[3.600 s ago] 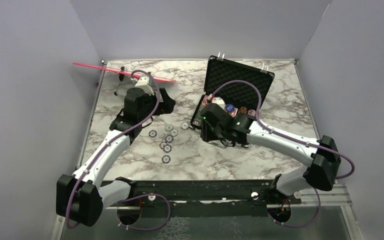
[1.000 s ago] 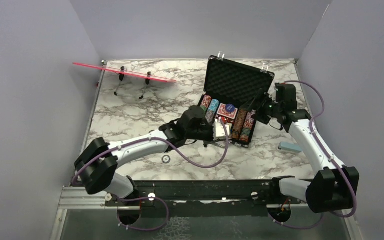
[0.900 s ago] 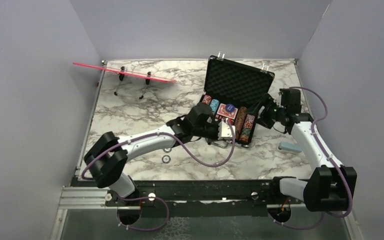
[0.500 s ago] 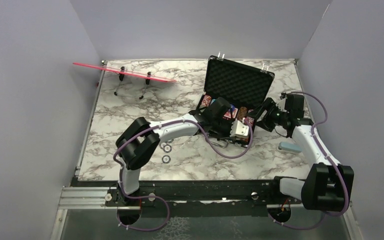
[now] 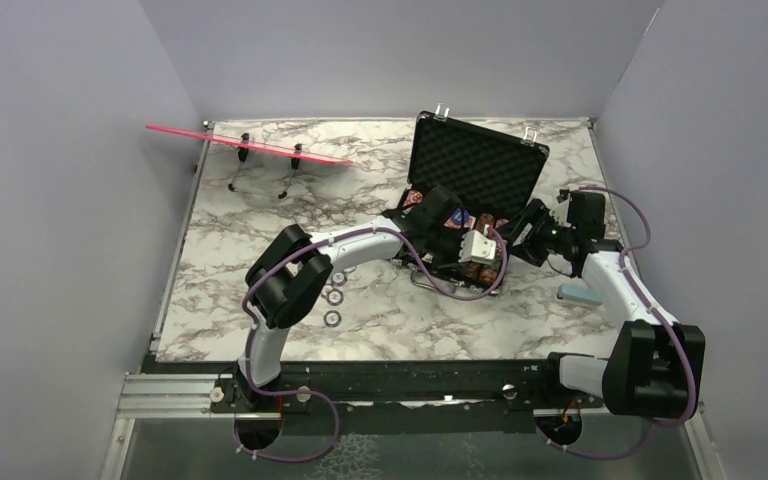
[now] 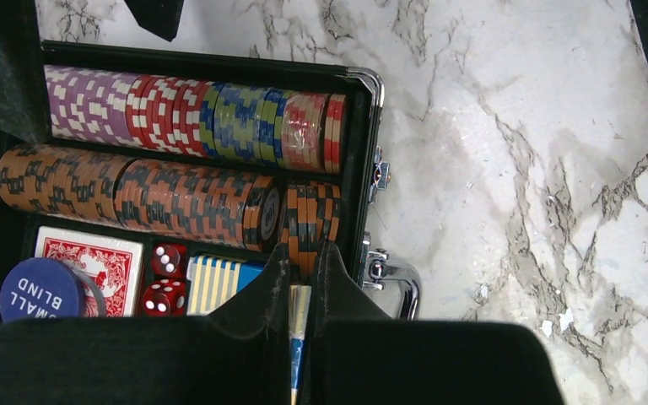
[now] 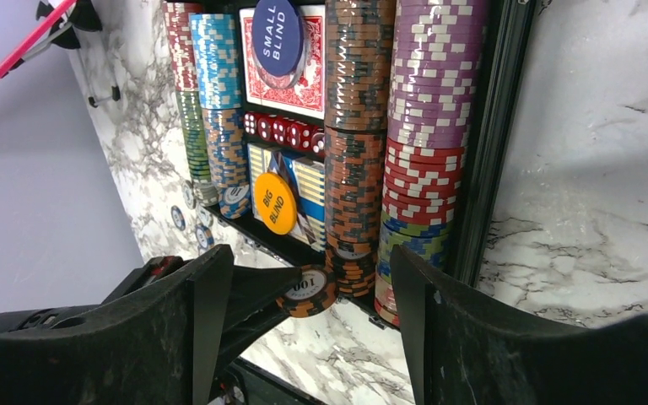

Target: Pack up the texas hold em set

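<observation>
Grey walls close in one marble bench (image 5: 260,240). Your two arms meet at the single black case (image 5: 475,160), which stands open right of centre, lid upright. The left arm (image 5: 355,245) stretches across to the case's near end, its jaws closed on one orange-black chip (image 7: 308,291) held edge-on. The right arm (image 5: 615,285) bends in from the case's right side, jaws spread wide and empty. One pink strip (image 5: 250,145) stands back left, and one light-blue block (image 5: 578,294) lies front right. In the case you have four chip rows (image 7: 359,126), two decks (image 7: 316,84) and two blind buttons (image 7: 276,34). Several loose chips (image 5: 332,318) lie on the bench.
</observation>
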Robot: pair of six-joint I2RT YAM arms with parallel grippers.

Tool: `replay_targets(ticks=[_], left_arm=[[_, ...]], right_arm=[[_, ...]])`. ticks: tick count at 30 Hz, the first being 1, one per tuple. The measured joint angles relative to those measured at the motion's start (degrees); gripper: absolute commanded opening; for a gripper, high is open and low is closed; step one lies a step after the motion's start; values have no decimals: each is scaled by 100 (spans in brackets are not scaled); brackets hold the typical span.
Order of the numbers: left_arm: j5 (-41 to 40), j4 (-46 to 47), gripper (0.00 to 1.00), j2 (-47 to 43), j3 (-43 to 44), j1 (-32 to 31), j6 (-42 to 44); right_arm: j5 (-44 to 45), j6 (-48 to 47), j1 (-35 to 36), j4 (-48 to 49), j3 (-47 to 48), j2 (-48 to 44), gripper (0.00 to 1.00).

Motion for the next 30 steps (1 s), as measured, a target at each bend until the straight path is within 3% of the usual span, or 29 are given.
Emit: replay_targets(ticks=[19, 24, 30], left_arm=[[-339, 243, 0, 197, 236, 33, -184], [-470, 450, 0, 192, 203, 33, -479], [-542, 898, 0, -44, -111, 118, -837]], right_arm=[[-118, -20, 0, 120, 0, 160, 70], [-350, -188, 0, 142, 0, 175, 61], [-592, -481, 0, 179, -15, 146, 37]])
